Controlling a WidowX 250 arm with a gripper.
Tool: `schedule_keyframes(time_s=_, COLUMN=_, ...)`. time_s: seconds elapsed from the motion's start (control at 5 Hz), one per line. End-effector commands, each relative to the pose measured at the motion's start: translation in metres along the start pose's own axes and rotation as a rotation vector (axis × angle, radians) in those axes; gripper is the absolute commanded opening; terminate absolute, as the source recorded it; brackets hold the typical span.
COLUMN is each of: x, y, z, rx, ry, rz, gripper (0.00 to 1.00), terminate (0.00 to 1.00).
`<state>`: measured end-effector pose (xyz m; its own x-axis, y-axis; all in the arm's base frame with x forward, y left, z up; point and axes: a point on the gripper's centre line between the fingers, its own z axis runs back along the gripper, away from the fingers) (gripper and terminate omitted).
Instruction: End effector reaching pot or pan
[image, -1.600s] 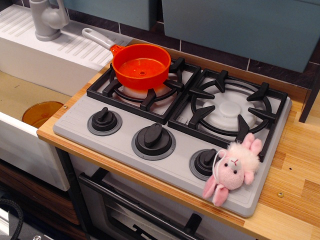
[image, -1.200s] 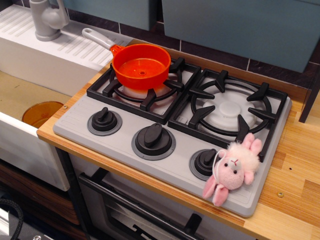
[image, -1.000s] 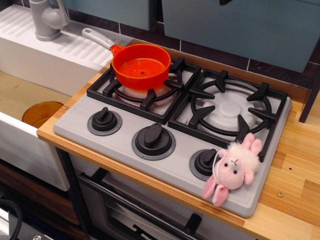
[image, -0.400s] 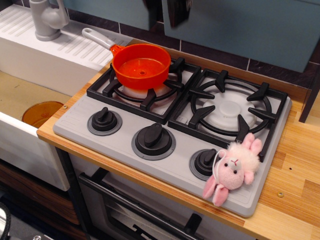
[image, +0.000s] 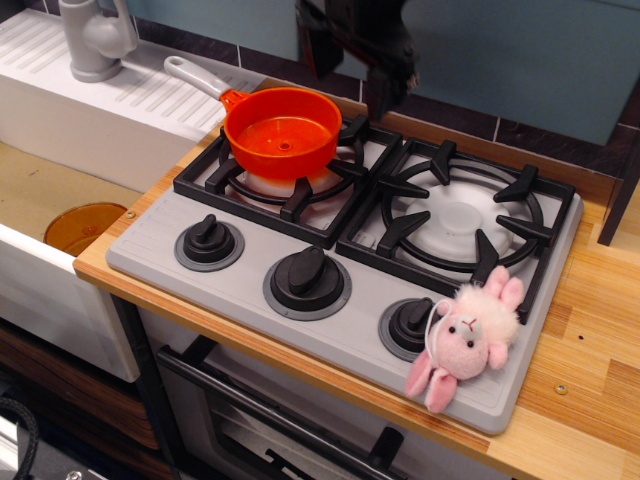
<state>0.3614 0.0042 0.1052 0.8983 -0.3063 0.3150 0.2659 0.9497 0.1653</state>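
A small bright orange saucepan (image: 282, 131) with a long light grey handle (image: 196, 78) sits on the back left burner of the toy stove (image: 160, 245). It is empty. My black gripper (image: 352, 80) comes down from the top edge, above and just right of the pan. Its two dark fingers (image: 388, 88) stand apart with nothing between them. It is clear of the pan and does not touch it.
A pink plush bunny (image: 466, 332) lies at the stove's front right corner. Three black knobs (image: 307, 278) line the front. A white sink with a grey faucet (image: 95, 38) is at the left, with an amber bowl (image: 83, 226) in the basin. Blue cabinets hang behind.
The gripper came into view from the top edge and has moved down toward the pan's right side. The pan and the bunny have not moved.
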Motion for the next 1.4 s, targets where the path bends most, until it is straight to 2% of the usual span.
schedule_keyframes(time_s=0.0, x=0.003, y=0.001, z=0.012, rx=0.077, ry=-0.116, rz=0.005, gripper=1.0, terminate=0.0)
schedule_keyframes(time_s=0.8, x=-0.004, y=0.017, z=-0.013, rx=0.061, ry=-0.185, rz=-0.022, gripper=1.0, terminate=0.0)
schedule_keyframes(time_s=1.2, x=-0.006, y=0.02, z=-0.026, rx=0.056, ry=-0.198, rz=-0.024, gripper=1.0, terminate=0.0)
